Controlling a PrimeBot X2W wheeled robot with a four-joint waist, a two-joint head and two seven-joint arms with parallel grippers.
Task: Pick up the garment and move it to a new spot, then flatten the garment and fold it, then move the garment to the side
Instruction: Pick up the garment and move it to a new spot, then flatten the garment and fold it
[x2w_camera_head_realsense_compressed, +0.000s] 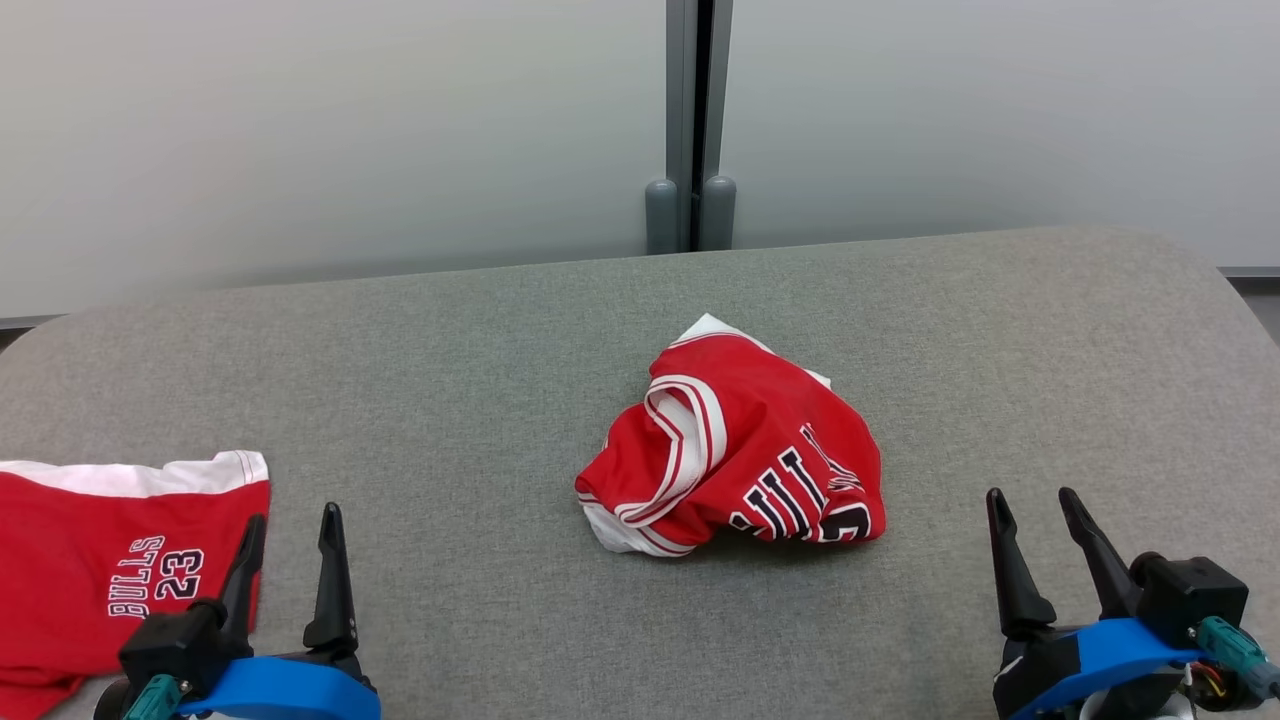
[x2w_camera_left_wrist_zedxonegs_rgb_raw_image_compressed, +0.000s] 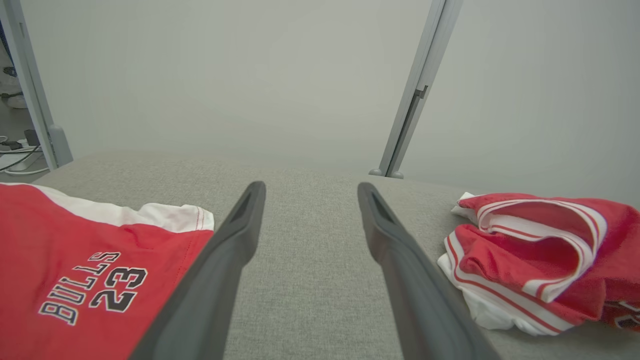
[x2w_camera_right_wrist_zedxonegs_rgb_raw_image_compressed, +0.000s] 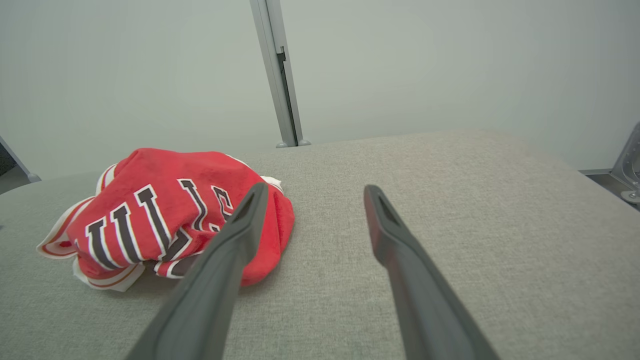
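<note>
A crumpled red jersey, the garment (x2w_camera_head_realsense_compressed: 735, 455), lies bunched in the middle of the grey table (x2w_camera_head_realsense_compressed: 500, 330); white trim and dark lettering show on it. The left wrist view has the garment (x2w_camera_left_wrist_zedxonegs_rgb_raw_image_compressed: 540, 255) at its right, and in the right wrist view the garment (x2w_camera_right_wrist_zedxonegs_rgb_raw_image_compressed: 165, 215) sits at the left. My left gripper (x2w_camera_head_realsense_compressed: 293, 527) stands open at the lower left, well short of it, with nothing between its fingers. Low on the right, my right gripper (x2w_camera_head_realsense_compressed: 1033, 505) is open and empty too, to the garment's right.
A second red piece printed "BULLS 23" (x2w_camera_head_realsense_compressed: 110, 570) lies flat at the table's left front, just left of my left gripper. A pale wall with a grey post (x2w_camera_head_realsense_compressed: 690, 120) stands behind the table. The table's rounded right corner (x2w_camera_head_realsense_compressed: 1200, 270) is at the back.
</note>
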